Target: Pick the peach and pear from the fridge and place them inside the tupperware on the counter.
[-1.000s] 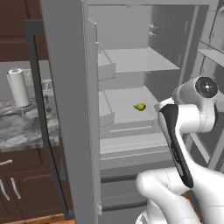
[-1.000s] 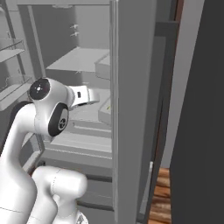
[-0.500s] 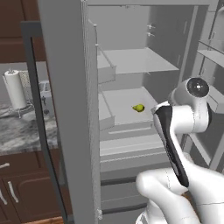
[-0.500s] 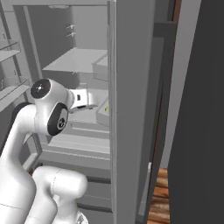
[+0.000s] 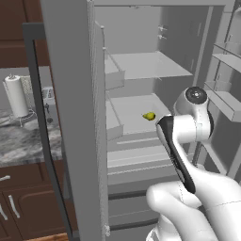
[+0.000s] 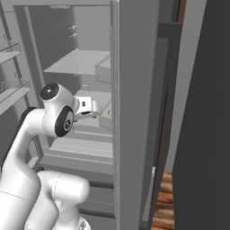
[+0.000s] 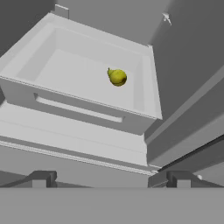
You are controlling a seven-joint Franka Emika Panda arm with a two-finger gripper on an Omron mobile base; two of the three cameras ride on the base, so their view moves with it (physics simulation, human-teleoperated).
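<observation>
The fridge (image 5: pixel 141 66) stands open in front of me. The yellow-green pear (image 5: pixel 149 116) lies on a middle shelf; in the hand view the pear (image 7: pixel 118 77) rests at the back right of a shallow grey shelf tray (image 7: pixel 83 109). My gripper (image 7: pixel 111 179) is open and empty, well short of the pear, with its fingertips (image 7: pixel 41 178) wide apart. In the right base view the white hand (image 6: pixel 86 107) reaches into the fridge (image 6: pixel 134 90) at that shelf's height. The peach and the tupperware are out of view. The marbled counter (image 5: pixel 23 136) lies to the left.
A paper towel roll (image 5: pixel 16 96) stands on the counter, above dark brown cabinets (image 5: pixel 19 202). The dark-edged fridge door (image 5: pixel 42 132) stands open at the left. Door bins (image 5: pixel 226 101) hang at the right. Grey drawers (image 5: pixel 136 160) sit below the pear's shelf.
The arm's elbow has swung toward the middle of the fridge and the hand has edged closer to the pear's shelf. The pear has not moved and the jaws have stayed open.
</observation>
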